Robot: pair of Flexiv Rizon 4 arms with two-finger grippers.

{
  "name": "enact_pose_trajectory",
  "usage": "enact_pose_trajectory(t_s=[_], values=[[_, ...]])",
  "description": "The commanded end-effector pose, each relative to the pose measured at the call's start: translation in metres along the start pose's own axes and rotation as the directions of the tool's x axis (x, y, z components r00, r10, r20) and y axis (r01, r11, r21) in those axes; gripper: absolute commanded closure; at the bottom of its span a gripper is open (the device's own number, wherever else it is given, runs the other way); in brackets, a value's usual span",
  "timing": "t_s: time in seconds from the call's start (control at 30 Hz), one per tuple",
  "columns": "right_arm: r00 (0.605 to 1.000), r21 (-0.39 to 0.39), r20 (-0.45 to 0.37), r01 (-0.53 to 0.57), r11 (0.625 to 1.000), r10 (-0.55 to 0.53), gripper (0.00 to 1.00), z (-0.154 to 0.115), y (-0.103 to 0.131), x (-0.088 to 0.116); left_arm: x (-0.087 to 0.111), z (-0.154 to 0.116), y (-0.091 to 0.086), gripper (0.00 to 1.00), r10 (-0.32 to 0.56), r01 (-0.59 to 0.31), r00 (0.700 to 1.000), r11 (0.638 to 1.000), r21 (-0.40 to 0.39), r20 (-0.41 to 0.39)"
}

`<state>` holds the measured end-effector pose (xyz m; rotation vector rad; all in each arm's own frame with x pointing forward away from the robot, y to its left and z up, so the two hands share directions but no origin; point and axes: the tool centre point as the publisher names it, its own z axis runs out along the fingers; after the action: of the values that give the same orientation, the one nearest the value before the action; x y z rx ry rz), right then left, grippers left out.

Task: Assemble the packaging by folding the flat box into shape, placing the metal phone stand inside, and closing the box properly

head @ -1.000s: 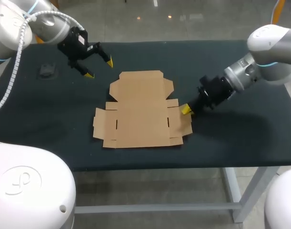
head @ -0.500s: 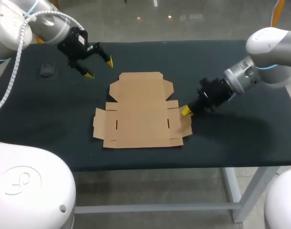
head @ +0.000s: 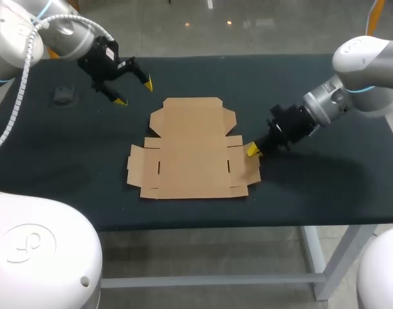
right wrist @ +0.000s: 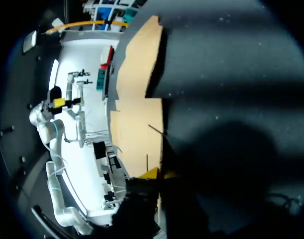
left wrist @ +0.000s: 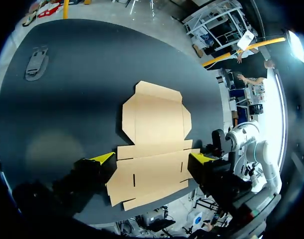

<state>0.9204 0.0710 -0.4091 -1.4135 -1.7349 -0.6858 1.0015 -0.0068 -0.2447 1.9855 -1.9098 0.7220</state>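
Lying totally flat, the box (head: 191, 154) sits mid-bench (head: 312, 187), lid panel pointing away from us and side flaps sticking out left and right. Our right hand (head: 253, 150) is down at the outer edge of the right flap, touching it. It's way closer than the other one, so we'd guess that flap goes up first. The hand's nearly shut, pinching the card. Our left hand (head: 134, 93) hangs spread wide past the box's far left corner. The phone stand (head: 63, 96) sits well apart, far left.
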Motion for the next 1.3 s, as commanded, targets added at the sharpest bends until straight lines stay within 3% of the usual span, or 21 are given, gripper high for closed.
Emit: enact_pose_trajectory(t_s=[0.03,0.17,0.2,0.23,0.27,0.6,0.83,1.0,1.03,1.07,1.1,1.13,1.23,1.3], values=[[1.000,0.015,-0.008,-0.002,1.000,0.002,1.00,0.000,0.007,-0.003,0.001,-0.001,0.000,0.00,-0.002,0.002,1.000,1.000,-0.003,0.007],[1.000,0.010,-0.005,-0.008,1.000,0.008,1.00,-0.001,0.009,-0.004,0.001,-0.001,0.000,0.00,-0.002,0.002,1.000,1.000,-0.003,0.007],[1.000,0.009,-0.006,-0.011,1.000,0.011,0.85,-0.001,0.009,-0.004,0.001,-0.001,0.000,0.00,-0.002,0.002,1.000,1.000,-0.003,0.007],[1.000,0.008,-0.008,-0.013,1.000,0.013,0.51,-0.002,0.009,-0.004,0.001,-0.001,0.000,0.00,-0.002,0.002,1.000,1.000,-0.003,0.007],[1.000,0.005,-0.009,-0.013,1.000,0.013,0.00,-0.003,0.009,-0.003,0.001,-0.001,0.000,0.00,-0.002,0.002,1.000,1.000,-0.003,0.007],[1.000,-0.065,0.027,0.016,0.998,-0.014,0.00,-0.057,0.004,0.018,0.001,-0.001,0.000,0.00,-0.002,0.002,1.000,1.000,-0.003,0.007],[0.984,-0.131,0.175,0.036,0.991,-0.013,0.00,-0.096,0.011,0.031,0.001,-0.001,0.000,0.00,-0.002,0.002,1.000,1.000,-0.003,0.007],[0.977,-0.158,0.215,0.048,0.986,-0.013,0.00,-0.115,0.019,0.032,-0.003,-0.004,0.001,0.00,-0.007,0.007,1.000,1.000,-0.001,0.006],[0.975,-0.164,0.221,0.051,0.985,-0.014,0.00,-0.119,0.021,0.031,-0.006,-0.006,0.002,0.18,-0.013,0.013,1.000,1.000,0.002,0.005],[0.973,-0.172,0.229,0.051,0.984,-0.010,0.04,-0.122,0.024,0.031,-0.009,-0.008,0.003,0.77,-0.016,0.016,1.000,1.000,0.003,0.003],[0.973,-0.175,0.230,0.054,0.983,-0.012,0.25,-0.126,0.026,0.031,-0.011,-0.009,0.005,1.00,-0.016,0.016,1.000,1.000,0.004,0.002],[0.973,-0.176,0.230,0.066,0.982,-0.024,0.52,-0.129,0.028,0.031,-0.015,-0.011,0.006,1.00,-0.021,0.021,1.000,1.000,0.009,0.000],[0.967,-0.188,0.253,0.091,0.978,-0.042,1.00,-0.136,0.036,0.033,-0.025,-0.017,0.012,1.00,-0.024,0.023,1.000,1.000,0.016,0.005],[0.960,-0.201,0.277,0.105,0.974,-0.046,1.00,-0.139,0.041,0.036,-0.030,-0.019,0.015,1.00,-0.026,0.026,1.000,0.999,0.019,0.012]])
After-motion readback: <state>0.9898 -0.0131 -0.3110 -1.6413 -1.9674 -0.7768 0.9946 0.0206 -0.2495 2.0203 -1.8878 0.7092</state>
